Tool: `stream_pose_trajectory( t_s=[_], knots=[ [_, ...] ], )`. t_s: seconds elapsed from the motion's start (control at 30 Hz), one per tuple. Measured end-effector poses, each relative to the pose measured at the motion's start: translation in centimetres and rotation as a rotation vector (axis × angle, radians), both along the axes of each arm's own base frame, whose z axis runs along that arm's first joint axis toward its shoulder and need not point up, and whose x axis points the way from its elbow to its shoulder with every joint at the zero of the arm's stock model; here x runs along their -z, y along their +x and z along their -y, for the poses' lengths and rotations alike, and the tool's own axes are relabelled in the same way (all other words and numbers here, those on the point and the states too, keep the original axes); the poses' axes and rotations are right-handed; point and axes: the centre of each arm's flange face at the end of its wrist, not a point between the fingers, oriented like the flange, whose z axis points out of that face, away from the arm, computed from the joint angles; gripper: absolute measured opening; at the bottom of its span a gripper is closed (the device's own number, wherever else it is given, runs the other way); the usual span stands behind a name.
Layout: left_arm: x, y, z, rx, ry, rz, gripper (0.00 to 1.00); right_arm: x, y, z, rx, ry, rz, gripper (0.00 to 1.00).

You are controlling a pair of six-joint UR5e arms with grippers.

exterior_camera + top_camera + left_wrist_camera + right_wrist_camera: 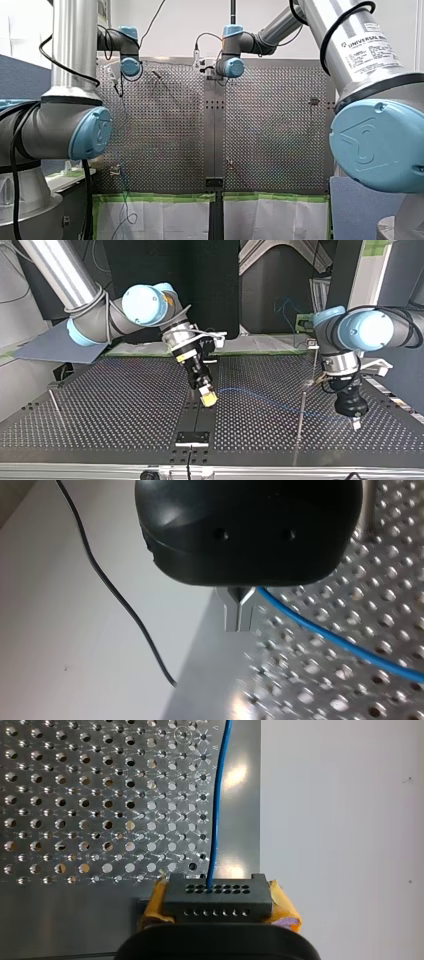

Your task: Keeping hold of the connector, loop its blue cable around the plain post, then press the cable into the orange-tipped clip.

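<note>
The right gripper pinches the connector to anchor its blue cable, while the left gripper sits pressed together beside it.

Black multi-hole connector held level; its thin blue cable stretches rightward across the top view's middle.

**A:** Anyone see where the blue cable ends?

**B:** Nope, it runs off the edge in both wrist views. The connector is half buried behind my right gripper, and the table in the left wrist view is partly blur.
</note>
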Motion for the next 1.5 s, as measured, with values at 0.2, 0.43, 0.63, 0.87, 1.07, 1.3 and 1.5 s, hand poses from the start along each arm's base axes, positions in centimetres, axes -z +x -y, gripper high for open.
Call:
stream_pose_trajectory(
  t_s=[0.2, 0.43, 0.63, 0.87, 1.07, 1.3, 1.5],
  knots=[
    [1.2, 1.3, -0.2, 0.048, -0.002, -0.004, 0.0, 0.5, 0.1, 0.5, 0.007, 0.001, 0.003, 0.0],
    [4.1, 2.7, 0.8, 0.115, 0.01, -0.059, 0.0, 2.4, 0.3, 1.2, 0.022, 0.021, -0.013, 0.0],
    [5.4, 3.1, 1.2, 0.135, 0.014, -0.089, 0.0, 4.8, 0.4, 2.0, 0.051, 0.051, -0.042, 0.0],
    [8.6, 4.0, 2.1, 0.174, 0.023, -0.154, 0.0, 9.8, 1.1, 2.4, 0.059, 0.112, -0.124, 0.0],
    [9.3, 4.0, 2.7, 0.189, 0.024, -0.175, 0.0, 14.2, 1.3, 2.6, 0.092, 0.163, -0.207, 0.0],
    [10.7, 3.4, 2.8, 0.201, 0.001, -0.175, 0.6, 18.6, 1.0, 2.1, 0.112, 0.206, -0.248, 0.0],
    [11.2, 3.1, 2.5, 0.163, -0.007, -0.188, 0.98, 20.8, 0.3, 1.6, 0.12, 0.226, -0.264, 0.0]
  ],
)
